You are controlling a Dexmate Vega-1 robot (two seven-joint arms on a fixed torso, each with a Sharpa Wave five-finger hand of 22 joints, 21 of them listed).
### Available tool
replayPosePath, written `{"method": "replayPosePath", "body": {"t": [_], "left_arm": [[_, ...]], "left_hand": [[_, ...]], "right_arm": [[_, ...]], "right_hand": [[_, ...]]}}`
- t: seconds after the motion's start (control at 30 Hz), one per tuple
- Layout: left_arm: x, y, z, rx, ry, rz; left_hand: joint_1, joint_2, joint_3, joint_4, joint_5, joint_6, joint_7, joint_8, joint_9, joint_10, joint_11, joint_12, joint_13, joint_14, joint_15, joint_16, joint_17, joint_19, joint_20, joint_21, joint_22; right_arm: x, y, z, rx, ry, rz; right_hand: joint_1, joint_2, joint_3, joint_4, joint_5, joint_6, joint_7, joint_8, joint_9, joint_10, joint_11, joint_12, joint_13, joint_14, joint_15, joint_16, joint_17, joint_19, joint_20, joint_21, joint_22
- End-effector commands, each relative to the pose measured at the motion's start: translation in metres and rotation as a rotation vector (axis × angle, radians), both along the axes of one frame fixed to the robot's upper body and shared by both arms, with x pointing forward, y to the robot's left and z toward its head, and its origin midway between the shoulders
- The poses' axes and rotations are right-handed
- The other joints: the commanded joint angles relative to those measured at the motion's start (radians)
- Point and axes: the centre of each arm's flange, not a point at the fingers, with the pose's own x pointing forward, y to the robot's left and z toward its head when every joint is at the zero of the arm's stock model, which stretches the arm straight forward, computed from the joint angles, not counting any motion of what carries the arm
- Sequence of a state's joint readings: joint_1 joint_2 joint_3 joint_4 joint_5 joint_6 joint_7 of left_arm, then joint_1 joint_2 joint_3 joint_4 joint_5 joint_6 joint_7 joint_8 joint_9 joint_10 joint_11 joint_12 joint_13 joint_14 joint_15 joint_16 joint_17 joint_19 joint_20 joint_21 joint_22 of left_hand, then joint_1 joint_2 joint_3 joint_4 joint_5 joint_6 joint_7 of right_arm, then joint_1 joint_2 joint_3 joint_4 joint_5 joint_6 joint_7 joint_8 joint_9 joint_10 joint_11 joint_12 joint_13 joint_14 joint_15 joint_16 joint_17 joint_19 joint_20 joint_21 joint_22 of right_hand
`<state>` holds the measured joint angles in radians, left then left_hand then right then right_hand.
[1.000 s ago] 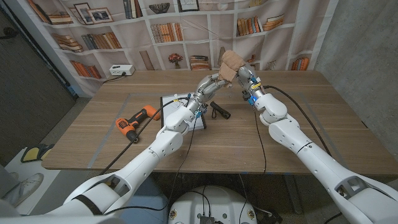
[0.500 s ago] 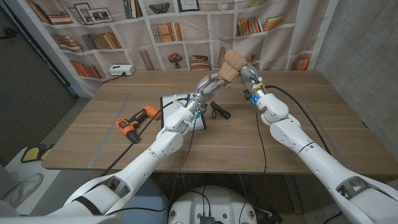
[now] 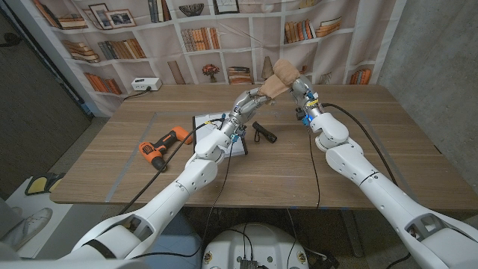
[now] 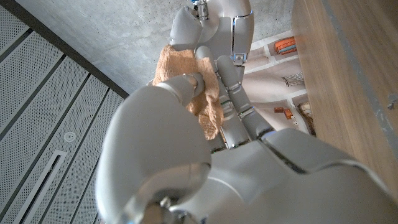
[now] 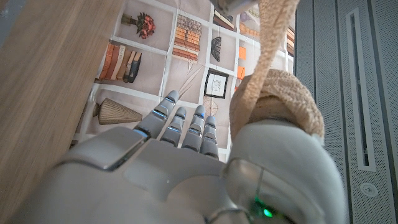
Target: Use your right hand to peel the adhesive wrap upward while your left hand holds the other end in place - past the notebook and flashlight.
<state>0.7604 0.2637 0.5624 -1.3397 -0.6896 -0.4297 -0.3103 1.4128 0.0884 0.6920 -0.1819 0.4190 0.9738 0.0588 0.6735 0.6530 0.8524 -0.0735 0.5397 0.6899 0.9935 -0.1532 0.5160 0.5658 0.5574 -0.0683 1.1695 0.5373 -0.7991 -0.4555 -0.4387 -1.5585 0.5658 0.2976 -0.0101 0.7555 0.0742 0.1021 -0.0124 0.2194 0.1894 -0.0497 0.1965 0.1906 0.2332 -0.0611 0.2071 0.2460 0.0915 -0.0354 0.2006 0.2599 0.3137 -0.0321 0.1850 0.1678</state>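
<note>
A tan adhesive wrap (image 3: 280,75) is held up in the air above the table's far middle. Its bunched roll sits on the thumb of my open right hand (image 3: 301,96), and a strip (image 5: 274,31) runs off from it. My left hand (image 3: 250,100) pinches the other end of the wrap (image 4: 186,81) between thumb and fingers (image 4: 234,93), just left of the right hand (image 4: 211,22). Below them lie the notebook (image 3: 202,122), partly under my left arm, and the black flashlight (image 3: 264,134).
An orange drill (image 3: 163,147) lies on the wooden table (image 3: 388,149) to the left. A white box (image 3: 146,84) sits at the table's far left edge. A bookshelf backdrop stands behind.
My right hand has shifted a little to the right with the roll, drawing the wrap slightly away from my left hand. The left hand has stayed about where it was.
</note>
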Motion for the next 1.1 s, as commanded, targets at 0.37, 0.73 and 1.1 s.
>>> {"method": "replayPosePath", "body": {"t": [0.37, 0.73, 1.1], "left_arm": [[-0.007, 0.025, -0.007, -0.036, 0.012, 0.018], [-0.012, 0.033, -0.008, -0.017, 0.01, 0.015], [-0.019, 0.043, -0.009, -0.053, 0.004, 0.039]], "left_hand": [[0.045, 0.028, 0.013, 0.0, 0.012, 0.018, 0.003, 0.0, -0.001, 0.035, -0.022, -0.008, 0.005, 0.074, -0.057, -0.005, -0.003, -0.003, -0.006, 0.025, -0.017], [0.043, 0.026, 0.015, 0.001, 0.015, 0.022, -0.001, -0.001, -0.001, 0.04, -0.026, -0.011, 0.011, 0.079, -0.054, -0.002, 0.001, -0.005, -0.004, 0.038, -0.03], [0.04, 0.025, 0.015, 0.003, 0.017, 0.024, -0.004, -0.002, 0.001, 0.047, -0.025, -0.011, 0.024, 0.077, -0.051, 0.007, 0.021, -0.015, 0.004, 0.05, -0.048]], "right_arm": [[0.002, -0.006, 0.0, 0.03, 0.003, -0.057], [0.004, -0.009, -0.002, 0.045, 0.018, -0.083], [-0.001, -0.015, 0.001, 0.058, 0.011, -0.09]], "right_hand": [[-0.008, 0.004, -0.002, -0.007, -0.005, 0.002, 0.008, 0.006, 0.003, 0.003, 0.005, -0.001, 0.002, 0.0, -0.067, 0.008, -0.004, 0.001, 0.0, 0.002, 0.0], [-0.009, 0.006, -0.003, -0.008, -0.005, 0.002, 0.008, 0.006, 0.003, 0.003, 0.005, -0.001, 0.001, 0.0, -0.066, 0.009, -0.006, 0.001, 0.0, 0.002, 0.0], [-0.003, 0.007, -0.003, -0.014, -0.004, 0.001, 0.005, 0.005, 0.003, 0.001, 0.001, -0.001, -0.001, 0.001, -0.068, 0.01, -0.01, 0.001, -0.002, 0.002, 0.0]]}}
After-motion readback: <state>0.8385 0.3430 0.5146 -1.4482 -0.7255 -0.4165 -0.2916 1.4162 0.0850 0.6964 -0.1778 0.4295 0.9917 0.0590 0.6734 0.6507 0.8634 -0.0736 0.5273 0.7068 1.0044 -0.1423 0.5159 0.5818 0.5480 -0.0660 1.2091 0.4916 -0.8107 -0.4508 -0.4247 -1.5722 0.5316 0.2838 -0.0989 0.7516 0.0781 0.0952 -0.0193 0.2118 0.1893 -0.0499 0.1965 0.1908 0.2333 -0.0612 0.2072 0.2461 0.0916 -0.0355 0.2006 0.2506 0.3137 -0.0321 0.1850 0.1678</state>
